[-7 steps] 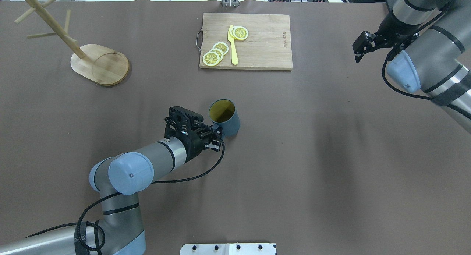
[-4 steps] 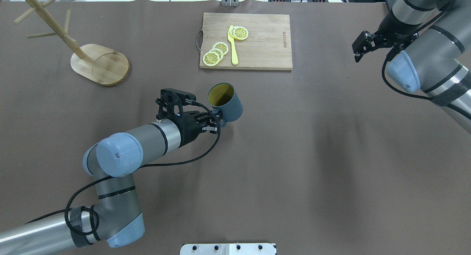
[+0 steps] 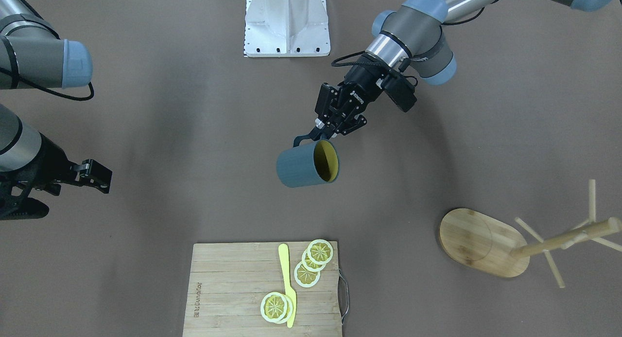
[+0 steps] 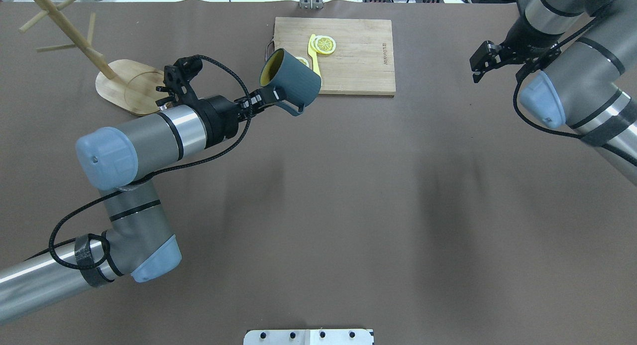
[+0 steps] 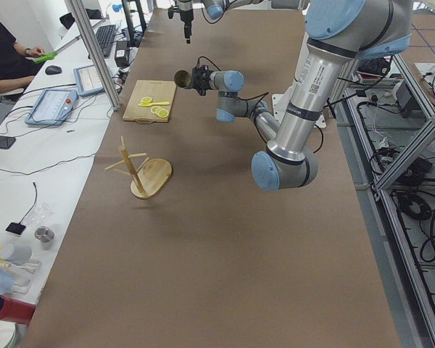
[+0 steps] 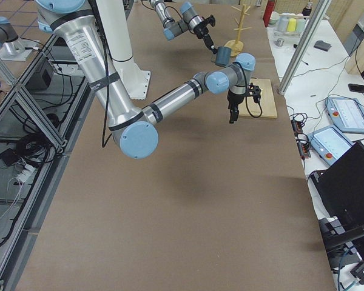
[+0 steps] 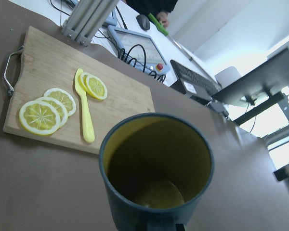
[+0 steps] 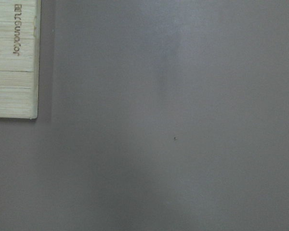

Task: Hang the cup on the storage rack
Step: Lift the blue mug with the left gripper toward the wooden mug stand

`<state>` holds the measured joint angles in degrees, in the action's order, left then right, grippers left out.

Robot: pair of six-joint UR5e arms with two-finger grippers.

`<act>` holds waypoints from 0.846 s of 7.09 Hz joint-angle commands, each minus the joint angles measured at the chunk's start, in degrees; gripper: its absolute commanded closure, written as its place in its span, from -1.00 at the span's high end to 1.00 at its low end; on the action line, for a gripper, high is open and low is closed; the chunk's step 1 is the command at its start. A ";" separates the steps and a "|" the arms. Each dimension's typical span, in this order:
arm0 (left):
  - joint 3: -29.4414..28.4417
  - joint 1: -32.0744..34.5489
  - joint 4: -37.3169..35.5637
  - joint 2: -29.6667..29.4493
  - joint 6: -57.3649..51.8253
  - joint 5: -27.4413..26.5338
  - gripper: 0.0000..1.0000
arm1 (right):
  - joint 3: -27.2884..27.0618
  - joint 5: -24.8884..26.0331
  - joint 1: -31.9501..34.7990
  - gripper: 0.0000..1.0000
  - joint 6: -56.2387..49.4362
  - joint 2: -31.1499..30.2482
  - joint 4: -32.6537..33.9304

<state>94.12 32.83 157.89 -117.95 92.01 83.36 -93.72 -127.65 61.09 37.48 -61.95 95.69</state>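
Note:
My left gripper (image 4: 264, 98) is shut on the loop handle of the slate-blue cup (image 4: 291, 83) and holds it in the air, tilted, with its yellow inside facing left. The front-facing view shows the cup (image 3: 301, 169) hanging from the same gripper (image 3: 316, 133) above the table. The left wrist view looks into the cup (image 7: 156, 163). The bamboo storage rack (image 4: 134, 86) stands at the far left, well apart from the cup, with bare pegs (image 4: 62, 47). My right gripper (image 4: 477, 68) hangs empty at the far right and is open.
A wooden cutting board (image 4: 353, 61) with lemon slices (image 3: 311, 264) and a yellow knife (image 3: 286, 283) lies at the table's far middle, just behind the raised cup. The white robot base (image 3: 286, 21) is at the near edge.
My left arm has lifted the cup off the table, carried it away from the robot and slightly left towards the board, and tilted it. My right gripper has shifted only slightly.

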 commanded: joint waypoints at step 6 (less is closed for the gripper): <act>-16.95 14.70 35.54 0.35 35.56 1.02 -1.00 | -0.49 0.91 -1.23 0.99 2.51 1.21 -0.50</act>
<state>77.46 45.33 191.31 -117.59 122.27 84.62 -94.20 -126.80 59.96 39.95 -60.83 95.19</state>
